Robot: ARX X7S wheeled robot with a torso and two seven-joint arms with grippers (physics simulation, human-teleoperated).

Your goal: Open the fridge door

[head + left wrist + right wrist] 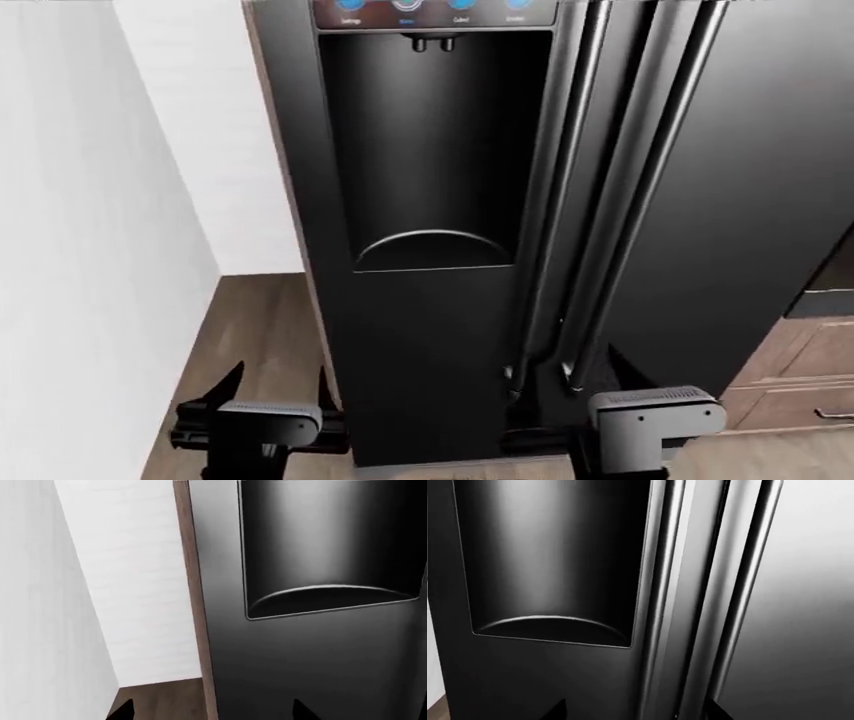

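Black glossy fridge door stands shut, right of dispenser door. Expect rigid, heavy, slippery panel; you grip its bar handle, not the face. Right gripper jaws apart, short of handle. Left gripper apart, idle.

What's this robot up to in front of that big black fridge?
It is about to open the fridge door, the wide plain one beside the narrower door with the dispenser recess. Both doors look shut. The left gripper and right gripper hang low in front of the fridge, both open and holding nothing. The right one sits near the bottom of the door's long bar handle, not yet gripping it.
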